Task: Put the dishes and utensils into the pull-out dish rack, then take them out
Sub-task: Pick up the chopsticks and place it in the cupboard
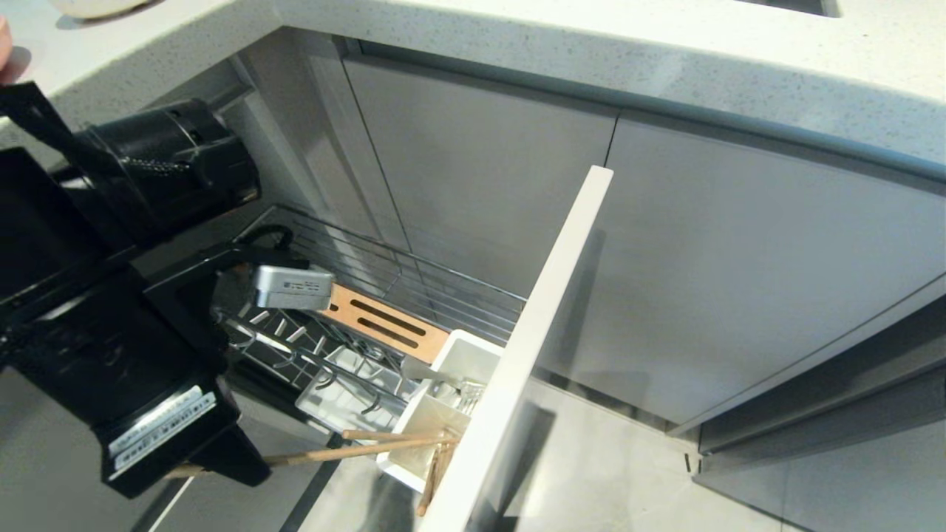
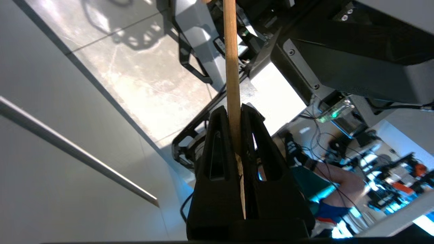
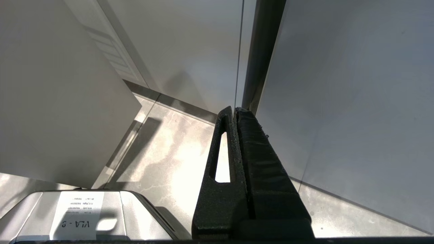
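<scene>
Left gripper (image 2: 237,117): pinching the chopsticks (image 1: 355,448), their tips at the cutlery caddy's (image 1: 443,414) rim.
Risk: tips may snag the caddy wall, twisting in the grip.
Room: front panel (image 1: 532,332) crowds the caddy; wire basket (image 1: 414,284) behind lies open.
Right gripper (image 3: 234,113): pressed together, parked low by cabinet doors.

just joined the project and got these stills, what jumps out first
The left claw, low on the left beside the pulled-out dish rack, is shut on the wooden chopsticks, whose far ends reach the white cutlery caddy at the rack's front. The rack's tall pale front panel cuts across the middle of the head view. The right claw hangs shut and empty above the floor.
</scene>
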Robot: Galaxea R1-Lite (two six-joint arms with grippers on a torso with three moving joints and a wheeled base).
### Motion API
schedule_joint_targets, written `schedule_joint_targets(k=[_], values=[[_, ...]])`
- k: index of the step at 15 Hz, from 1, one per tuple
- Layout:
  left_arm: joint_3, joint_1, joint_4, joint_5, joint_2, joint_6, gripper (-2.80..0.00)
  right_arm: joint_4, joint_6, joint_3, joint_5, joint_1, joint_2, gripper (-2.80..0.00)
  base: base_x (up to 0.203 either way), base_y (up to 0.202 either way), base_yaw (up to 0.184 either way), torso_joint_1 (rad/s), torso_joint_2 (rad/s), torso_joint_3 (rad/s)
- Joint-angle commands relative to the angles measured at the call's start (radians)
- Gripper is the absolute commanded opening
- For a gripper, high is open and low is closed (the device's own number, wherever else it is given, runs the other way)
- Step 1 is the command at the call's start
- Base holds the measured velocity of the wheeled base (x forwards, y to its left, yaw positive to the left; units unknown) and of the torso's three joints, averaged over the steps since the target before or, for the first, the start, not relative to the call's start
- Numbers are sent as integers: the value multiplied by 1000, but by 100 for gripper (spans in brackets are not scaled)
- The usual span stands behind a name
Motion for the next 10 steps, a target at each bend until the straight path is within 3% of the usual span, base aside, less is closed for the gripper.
schedule_joint_targets(k=[1,5,10], values=[[-4,-2,8,-16,33,-11,-280,0,0,2,0,0,1,-280,0,0,0,0,0,0],[-32,-14,8,-56,84,-46,-280,0,0,2,0,0,1,-280,0,0,0,0,0,0],[-53,-29,8,-58,146,-90,-280,0,0,2,0,0,1,-280,0,0,0,0,0,0]])
